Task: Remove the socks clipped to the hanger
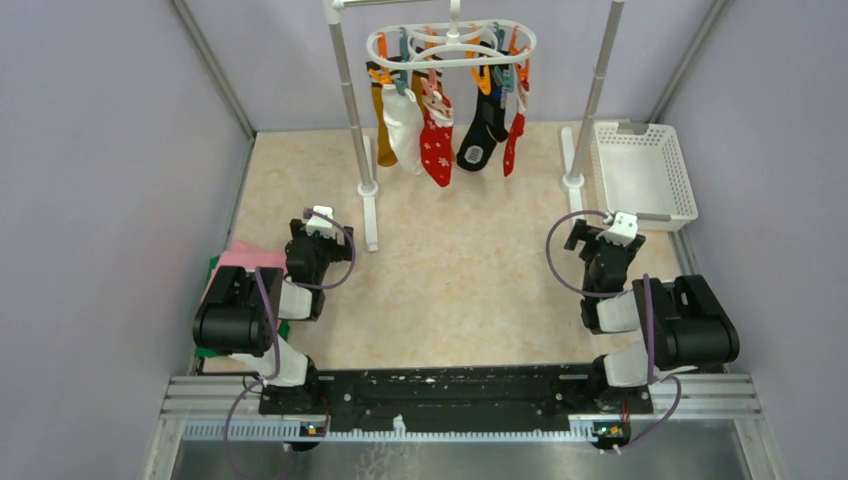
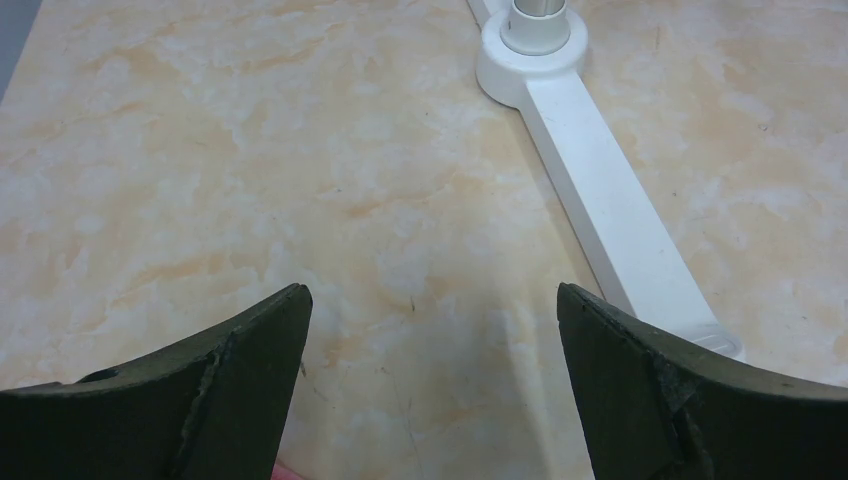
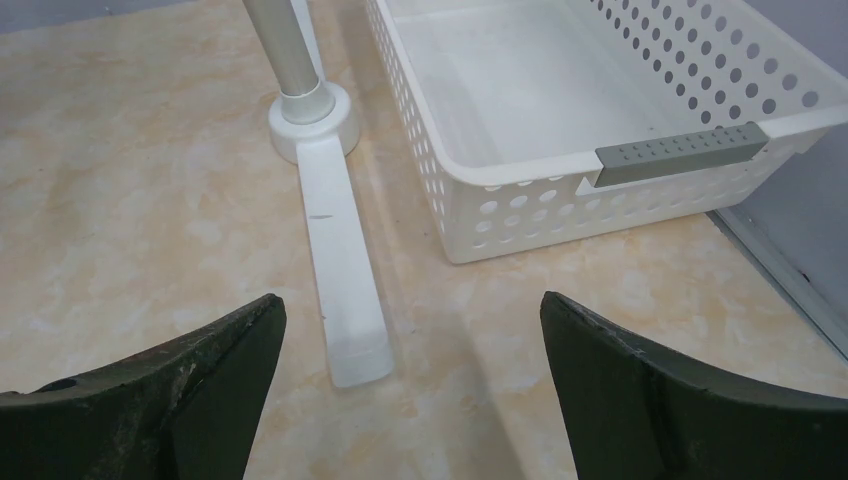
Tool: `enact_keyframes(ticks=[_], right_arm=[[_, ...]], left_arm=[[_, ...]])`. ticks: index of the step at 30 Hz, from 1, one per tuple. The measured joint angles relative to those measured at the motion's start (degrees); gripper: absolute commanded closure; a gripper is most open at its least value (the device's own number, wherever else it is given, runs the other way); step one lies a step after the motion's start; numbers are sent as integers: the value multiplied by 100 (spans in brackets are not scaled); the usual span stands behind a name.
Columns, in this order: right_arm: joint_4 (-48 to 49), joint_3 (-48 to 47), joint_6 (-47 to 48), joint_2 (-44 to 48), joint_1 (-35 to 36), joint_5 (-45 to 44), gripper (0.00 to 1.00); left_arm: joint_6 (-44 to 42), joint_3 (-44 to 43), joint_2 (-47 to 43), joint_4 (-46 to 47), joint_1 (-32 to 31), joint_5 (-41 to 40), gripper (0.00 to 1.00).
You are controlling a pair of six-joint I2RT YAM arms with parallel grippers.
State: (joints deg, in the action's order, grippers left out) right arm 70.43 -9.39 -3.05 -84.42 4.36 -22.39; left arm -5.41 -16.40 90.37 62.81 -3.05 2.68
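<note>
The white oval hanger (image 1: 452, 42) with orange and teal clips hangs from the rack's top bar at the back. Several socks dangle from it: mustard-orange (image 1: 384, 135), white (image 1: 405, 130), red with snowflakes (image 1: 437, 145), black with white markings (image 1: 483, 135), plain red (image 1: 514, 140). My left gripper (image 1: 318, 222) sits low at the near left, open, with only bare table between its fingers (image 2: 250, 350). At the near right my right gripper (image 1: 600, 228) stands open too, nothing between its fingers (image 3: 225, 350). Both are well short of the socks.
The white rack has two upright poles (image 1: 355, 110) (image 1: 597, 95) on long feet (image 2: 610, 200) (image 3: 340, 270). A white mesh basket (image 1: 645, 172) (image 3: 610, 170) stands at the right. A pink and green folded cloth (image 1: 232, 262) lies by the left arm.
</note>
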Motion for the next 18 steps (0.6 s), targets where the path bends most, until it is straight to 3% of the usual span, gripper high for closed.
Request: enact_keyframes(ticks=[18], right_arm=[[-37, 0, -2, 20, 2, -28, 1]], left_arm=[[0, 0, 0, 7, 2, 0, 1]])
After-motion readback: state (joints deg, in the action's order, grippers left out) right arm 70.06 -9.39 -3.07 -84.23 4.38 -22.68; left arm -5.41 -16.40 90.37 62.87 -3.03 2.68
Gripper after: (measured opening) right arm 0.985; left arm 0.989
